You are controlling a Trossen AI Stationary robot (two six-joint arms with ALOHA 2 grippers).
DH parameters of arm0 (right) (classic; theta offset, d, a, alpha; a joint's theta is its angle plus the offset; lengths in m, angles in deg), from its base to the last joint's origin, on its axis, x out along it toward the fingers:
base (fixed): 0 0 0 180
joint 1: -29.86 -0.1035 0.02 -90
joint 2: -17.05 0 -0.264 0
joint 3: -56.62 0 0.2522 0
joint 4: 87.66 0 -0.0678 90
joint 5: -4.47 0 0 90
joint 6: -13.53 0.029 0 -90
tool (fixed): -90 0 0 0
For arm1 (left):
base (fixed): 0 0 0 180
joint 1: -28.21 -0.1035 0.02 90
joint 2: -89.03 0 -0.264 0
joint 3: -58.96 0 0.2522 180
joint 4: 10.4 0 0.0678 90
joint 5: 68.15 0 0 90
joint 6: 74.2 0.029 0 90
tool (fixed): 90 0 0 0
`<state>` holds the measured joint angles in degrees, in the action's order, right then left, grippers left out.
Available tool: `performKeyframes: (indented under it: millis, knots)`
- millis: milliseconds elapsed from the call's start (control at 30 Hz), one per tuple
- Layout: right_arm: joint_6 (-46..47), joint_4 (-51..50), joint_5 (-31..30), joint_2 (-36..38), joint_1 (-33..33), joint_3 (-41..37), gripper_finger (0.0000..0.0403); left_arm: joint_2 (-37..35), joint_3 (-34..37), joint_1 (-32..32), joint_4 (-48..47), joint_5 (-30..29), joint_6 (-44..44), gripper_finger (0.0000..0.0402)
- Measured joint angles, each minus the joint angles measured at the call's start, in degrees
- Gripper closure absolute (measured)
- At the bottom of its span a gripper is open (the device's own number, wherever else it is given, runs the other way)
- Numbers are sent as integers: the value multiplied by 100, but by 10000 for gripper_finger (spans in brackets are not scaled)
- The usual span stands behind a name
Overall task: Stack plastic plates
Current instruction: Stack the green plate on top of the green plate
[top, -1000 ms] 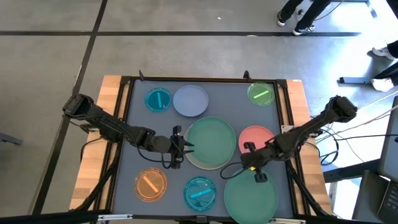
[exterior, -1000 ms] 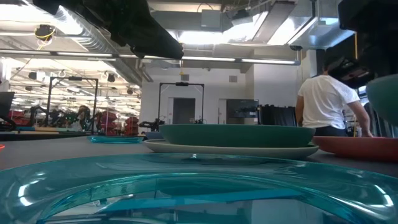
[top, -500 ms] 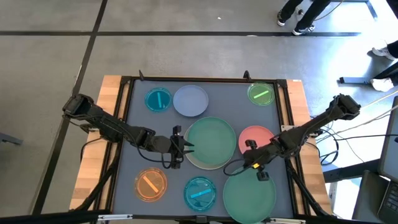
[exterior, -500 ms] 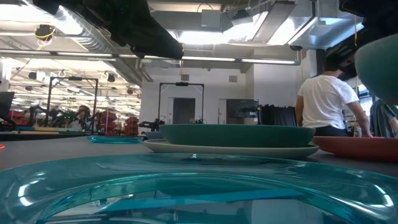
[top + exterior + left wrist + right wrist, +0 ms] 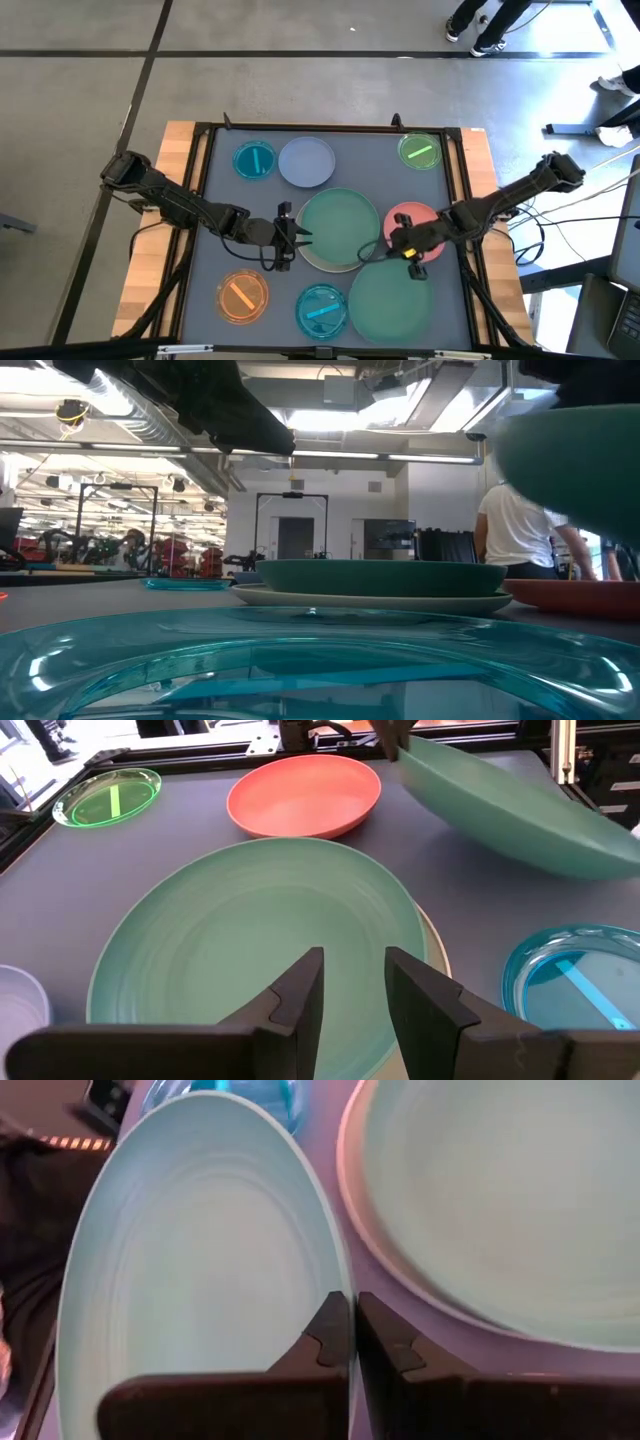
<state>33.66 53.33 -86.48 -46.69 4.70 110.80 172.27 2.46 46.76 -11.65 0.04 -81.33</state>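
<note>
A large green plate lies in a cream plate at the table's middle. My right gripper is shut on a second large green plate, which hangs in the air near the stack's right side. My left gripper is open and waits at the stack's left rim, above the green plate. Resting flat on the mat are a pink plate, a lavender plate, and small blue, green, orange and teal plates. My right gripper pinches the second green plate by its rim, one finger on each face of the edge. The held spot is the plate's far rim. The fingers come slanting from the table's right. The plate is lifted clear and tilted, sloping down toward the near edge.
A black frame borders the grey mat, with wood strips outside it. The teal plate sits right in front of the low camera. A person in a white shirt stands in the room beyond the table.
My right gripper has moved toward the far edge and a little left, staying shut. The green plate it holds has risen off the mat and shifted toward the middle stack, coming into the low view from the right.
</note>
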Motion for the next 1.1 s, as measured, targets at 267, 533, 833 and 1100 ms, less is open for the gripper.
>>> performKeyframes:
  millis: [267,533,833,1100]
  knots:
    - [-358,501,287,-1,733,0,402,0,0,2,0,1,-1,300]
    - [-567,1356,613,-1,1612,0,402,0,0,1,0,2,-24,300]
    - [-828,2141,1168,-5,2699,0,402,0,0,0,5,-3,-24,300]
    - [-823,2702,1237,-5,3411,6,402,0,2,0,0,4,-24,300]
